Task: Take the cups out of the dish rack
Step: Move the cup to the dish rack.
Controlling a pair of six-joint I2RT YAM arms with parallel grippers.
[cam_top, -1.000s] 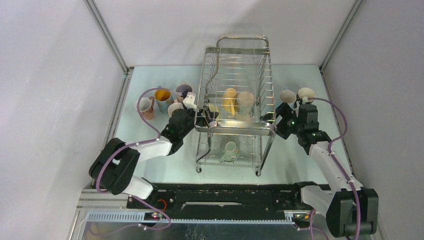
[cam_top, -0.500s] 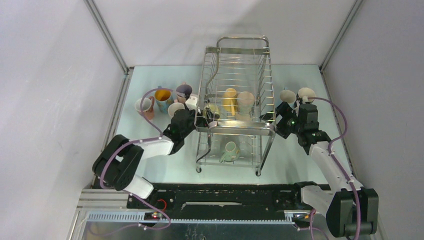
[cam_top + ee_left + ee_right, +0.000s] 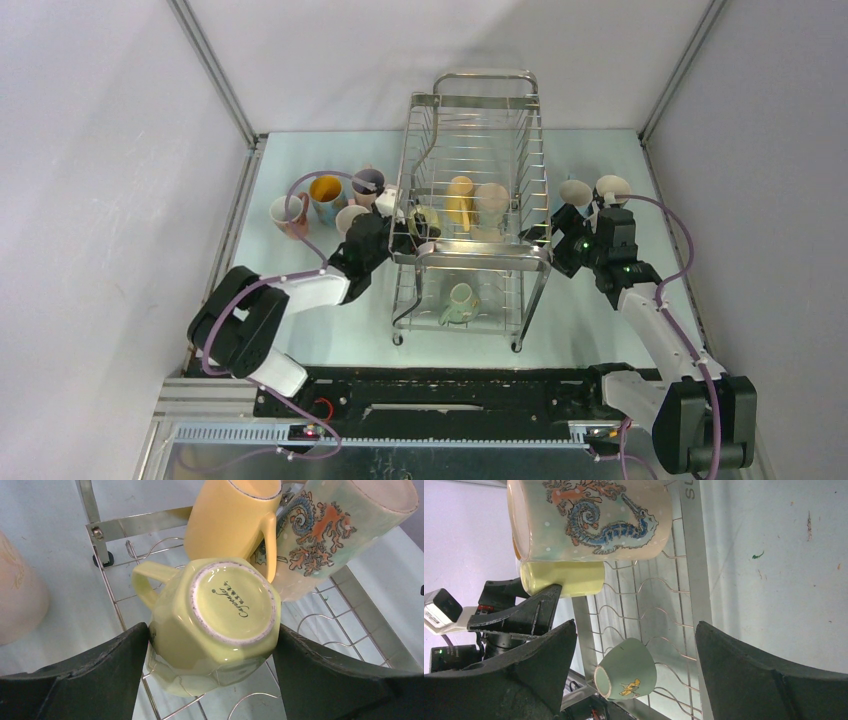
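1. Pale green cup [image 3: 460,301], tilted, on lower tier of dish rack [image 3: 470,258].
2. Left gripper [image 3: 211,630] at upper tier's left rim: fingers wide against upturned lime mug [image 3: 220,610]; clamped or not, cannot tell.
3. Right gripper [image 3: 634,625] at right rim: fingers apart, empty.
4. Yellow mug [image 3: 230,520] and seahorse mug [image 3: 330,535] side by side; bare wires beyond.
5. Table [image 3: 600,160]: four cups [image 3: 325,190] left, two cups [image 3: 575,190] right.

I see bright, even light, sharp wrist views, and small white glints on the glazed yellow-green mug [image 3: 220,630].
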